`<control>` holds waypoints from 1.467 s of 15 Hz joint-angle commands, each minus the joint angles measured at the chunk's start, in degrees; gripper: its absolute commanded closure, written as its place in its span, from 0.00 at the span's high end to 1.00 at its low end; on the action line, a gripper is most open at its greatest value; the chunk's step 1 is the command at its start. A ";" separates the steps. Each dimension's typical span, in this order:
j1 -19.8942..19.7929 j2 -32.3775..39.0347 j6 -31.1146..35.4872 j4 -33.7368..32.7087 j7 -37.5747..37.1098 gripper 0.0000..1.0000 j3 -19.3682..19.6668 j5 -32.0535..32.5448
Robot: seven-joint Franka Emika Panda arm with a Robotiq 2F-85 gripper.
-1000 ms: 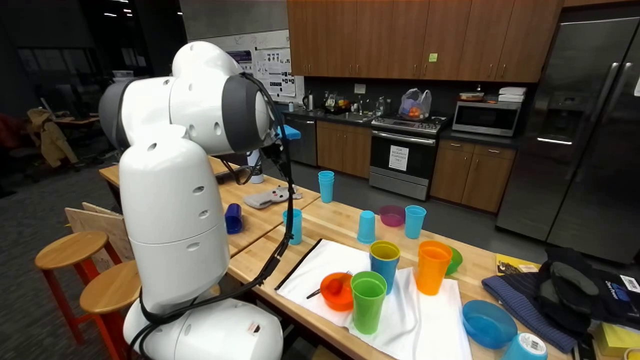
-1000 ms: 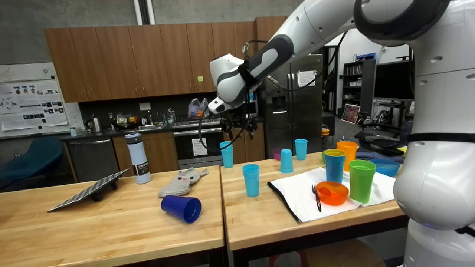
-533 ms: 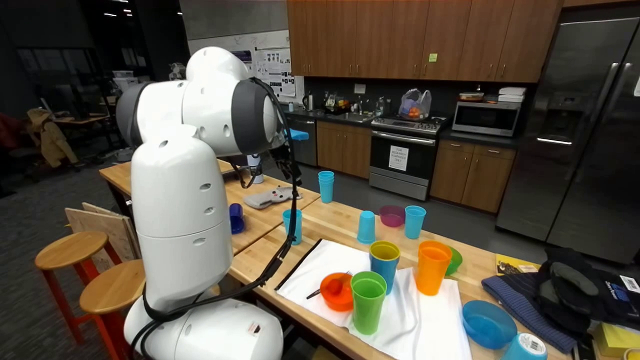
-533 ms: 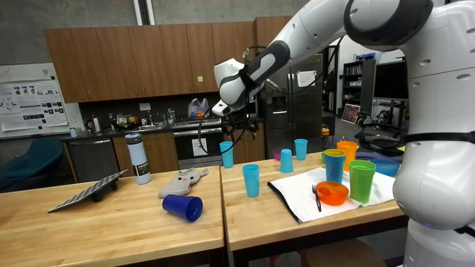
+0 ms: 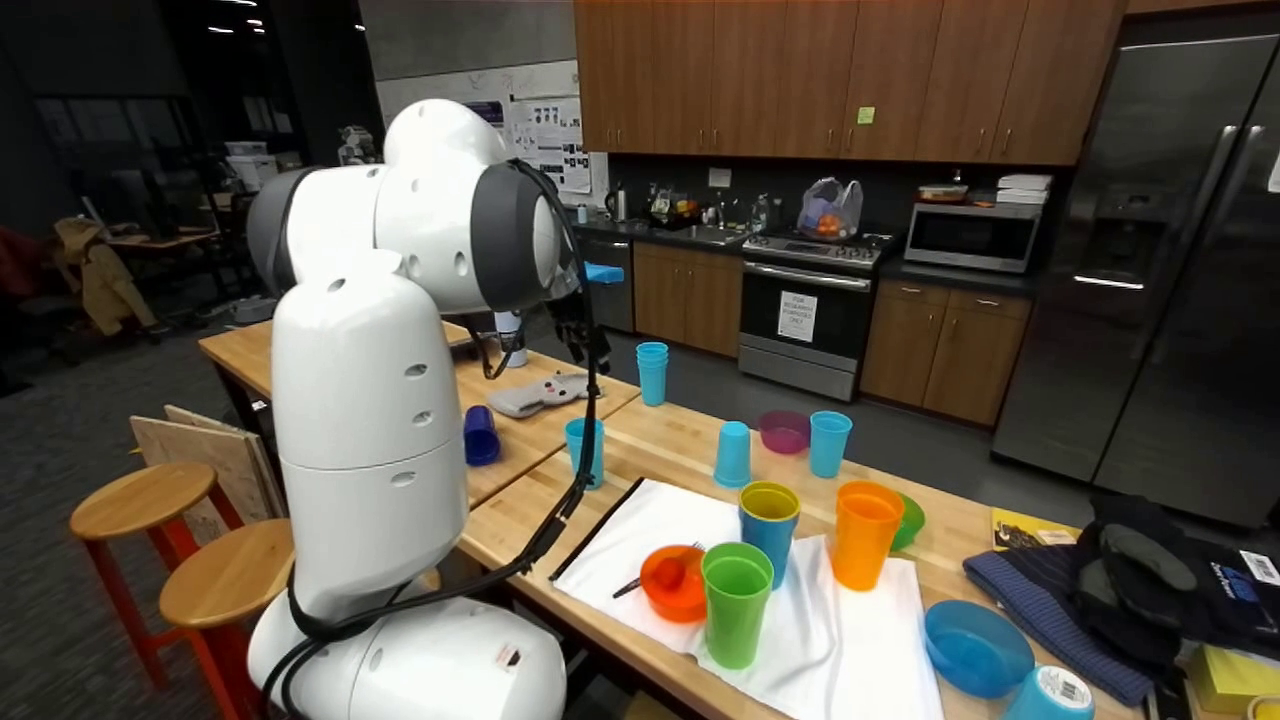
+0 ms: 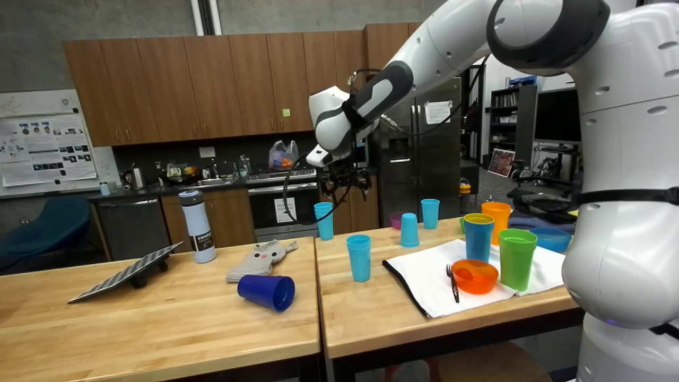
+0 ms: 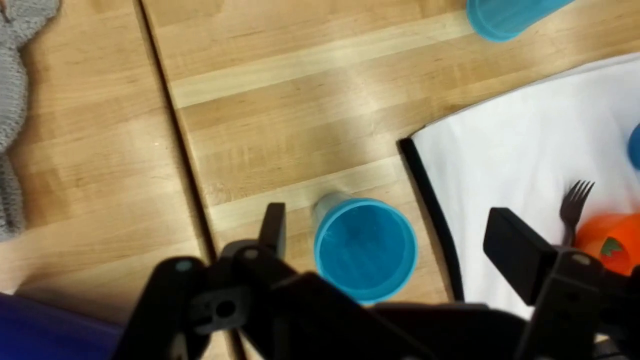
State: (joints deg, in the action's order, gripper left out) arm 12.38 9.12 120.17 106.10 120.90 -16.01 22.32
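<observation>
The gripper hovers, jaws spread wide; below it in the wrist view, an upright blue cup shows between them and white cloth behind one jaw.

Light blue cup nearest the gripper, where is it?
In the wrist view, the light blue cup is upright beneath the open gripper, right of the table seam, left of the white cloth.

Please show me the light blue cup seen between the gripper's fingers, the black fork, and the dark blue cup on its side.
Light blue cup (image 7: pixel 367 250), in the wrist view: inside.
Black fork (image 6: pixel 454 287), in an exterior view: handle.
Dark blue cup (image 6: pixel 260 290), in an exterior view: outer wall.
</observation>
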 commanded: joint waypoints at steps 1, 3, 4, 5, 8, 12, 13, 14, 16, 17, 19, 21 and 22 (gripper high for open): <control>1.01 1.99 -3.15 -2.55 -0.67 1.00 2.52 10.92; 0.39 3.02 -3.63 -3.64 -0.44 1.00 3.62 14.92; 0.05 3.91 -3.64 -4.63 -0.17 1.00 4.17 16.07; -0.38 4.60 -3.12 -5.42 0.99 1.00 4.54 16.25; -1.89 6.25 -0.18 -7.88 5.78 1.00 4.83 13.20; -2.96 8.39 4.99 -12.18 14.30 1.00 4.38 9.68; -3.03 9.08 6.20 -13.48 16.70 1.00 4.32 8.54; -3.12 9.73 7.06 -14.70 19.35 1.00 4.19 7.04; -3.22 11.44 8.72 -17.48 24.92 1.00 4.00 3.66; -3.49 12.45 9.87 -18.74 28.05 1.00 3.69 1.59; -3.68 14.50 10.68 -21.42 33.24 1.00 3.25 -2.21; -10.54 17.12 9.86 -22.49 28.90 1.00 -7.59 3.61; -12.92 18.44 9.52 -23.09 28.37 1.00 -11.18 5.51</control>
State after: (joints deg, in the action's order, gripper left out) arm 5.48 23.34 130.36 86.75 149.27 -18.20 24.41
